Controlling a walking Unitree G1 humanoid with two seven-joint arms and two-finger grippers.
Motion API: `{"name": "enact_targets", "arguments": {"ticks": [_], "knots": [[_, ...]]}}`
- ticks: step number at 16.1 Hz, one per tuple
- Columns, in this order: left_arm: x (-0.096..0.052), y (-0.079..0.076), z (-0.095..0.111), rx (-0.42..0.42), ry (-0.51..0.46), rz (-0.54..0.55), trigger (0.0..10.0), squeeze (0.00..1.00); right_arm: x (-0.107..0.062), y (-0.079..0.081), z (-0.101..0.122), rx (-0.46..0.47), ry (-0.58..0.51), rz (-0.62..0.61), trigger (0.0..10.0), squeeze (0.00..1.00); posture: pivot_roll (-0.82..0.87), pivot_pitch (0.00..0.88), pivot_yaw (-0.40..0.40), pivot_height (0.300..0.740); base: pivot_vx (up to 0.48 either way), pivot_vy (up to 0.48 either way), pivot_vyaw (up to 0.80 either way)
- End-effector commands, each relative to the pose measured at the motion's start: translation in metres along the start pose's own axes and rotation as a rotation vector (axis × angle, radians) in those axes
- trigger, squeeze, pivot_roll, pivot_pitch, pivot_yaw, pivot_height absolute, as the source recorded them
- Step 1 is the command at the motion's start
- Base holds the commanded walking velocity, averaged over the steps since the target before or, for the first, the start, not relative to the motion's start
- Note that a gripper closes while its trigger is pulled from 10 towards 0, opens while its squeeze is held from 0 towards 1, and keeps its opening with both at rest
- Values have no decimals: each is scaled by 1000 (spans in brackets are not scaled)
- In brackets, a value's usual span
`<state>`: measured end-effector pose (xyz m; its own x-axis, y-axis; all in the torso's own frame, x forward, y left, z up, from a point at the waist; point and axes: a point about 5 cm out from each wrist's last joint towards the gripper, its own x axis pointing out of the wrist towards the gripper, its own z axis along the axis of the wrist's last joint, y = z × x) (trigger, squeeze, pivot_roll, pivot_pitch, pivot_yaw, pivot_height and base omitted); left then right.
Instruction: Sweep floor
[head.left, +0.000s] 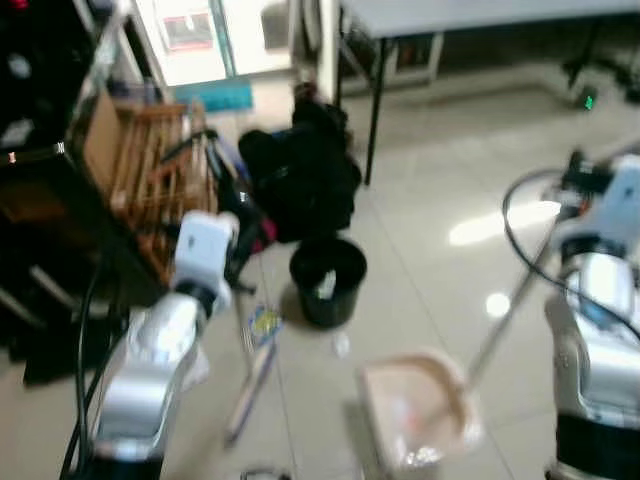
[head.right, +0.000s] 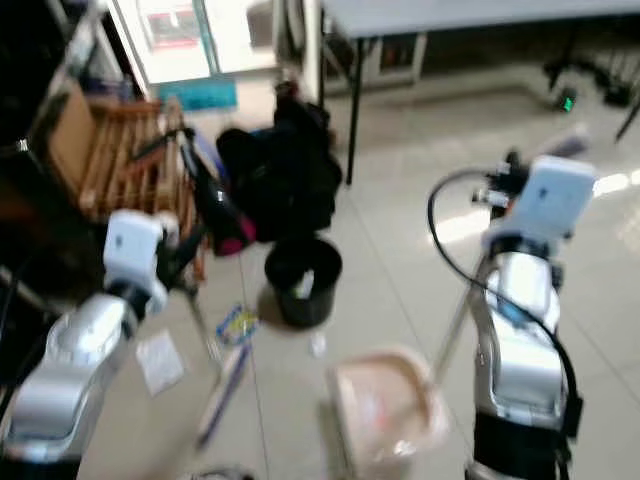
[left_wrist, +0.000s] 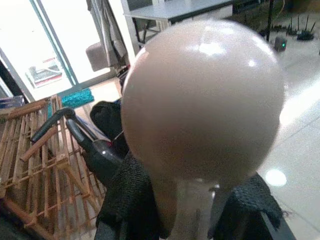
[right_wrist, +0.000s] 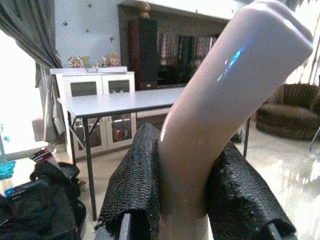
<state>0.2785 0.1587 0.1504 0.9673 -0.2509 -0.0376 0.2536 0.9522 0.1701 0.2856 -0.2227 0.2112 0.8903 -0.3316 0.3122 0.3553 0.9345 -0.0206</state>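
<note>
My left gripper is shut on the broom handle, whose rounded pale top sticks out past the black fingers. In the head views the left gripper is at the left, and the broom runs down from it to the floor. My right gripper is shut on the pale dustpan handle. At the right, that gripper holds the long handle slanting down to the pinkish dustpan on the floor in front of me. A blue-and-yellow wrapper and a small white scrap lie between broom and dustpan.
A black bin stands just beyond the litter, with a black bag behind it. A wooden rack leans at the left by dark furniture. A grey table on black legs stands at the back. A white paper lies near my left arm.
</note>
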Motion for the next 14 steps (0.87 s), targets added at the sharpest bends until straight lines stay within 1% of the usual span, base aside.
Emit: {"name": "enact_targets", "arguments": {"ticks": [1, 4, 5, 6, 9, 11, 14], "knots": [[3, 5, 0, 24, 0, 14, 10000, 0, 0, 6, 7, 22, -43, 8, 10000, 0, -31, 100, 15, 740, 289, 0, 0], [8, 4, 0, 24, -3, 13, 10000, 0, -2, 2, 4, 27, -31, -14, 10000, 0, -33, 100, 19, 740, 314, 0, 0], [12, 3, 3, 16, -15, 6, 10000, 0, -4, 3, 0, 10, -8, 0, 10000, 0, -34, 102, 22, 740, 360, 0, 0], [13, 2, 3, 13, -18, 3, 10000, 0, -5, 4, -1, -6, 1, 8, 10000, 0, -36, 103, 22, 740, 379, 0, 0], [14, 2, 2, 13, -18, -2, 10000, 0, -5, 5, -2, -3, 9, 7, 10000, 0, -36, 103, 22, 740, 380, 0, 800], [14, 2, 2, 12, -18, -5, 10000, 0, -5, 3, -3, 39, 10, -9, 10000, 0, -34, 108, 21, 740, 379, 0, 0], [15, 3, 2, 14, -19, -4, 10000, 0, -6, 2, -4, 36, 12, -9, 10000, 0, -34, 111, 20, 740, 380, 0, 0]]}}
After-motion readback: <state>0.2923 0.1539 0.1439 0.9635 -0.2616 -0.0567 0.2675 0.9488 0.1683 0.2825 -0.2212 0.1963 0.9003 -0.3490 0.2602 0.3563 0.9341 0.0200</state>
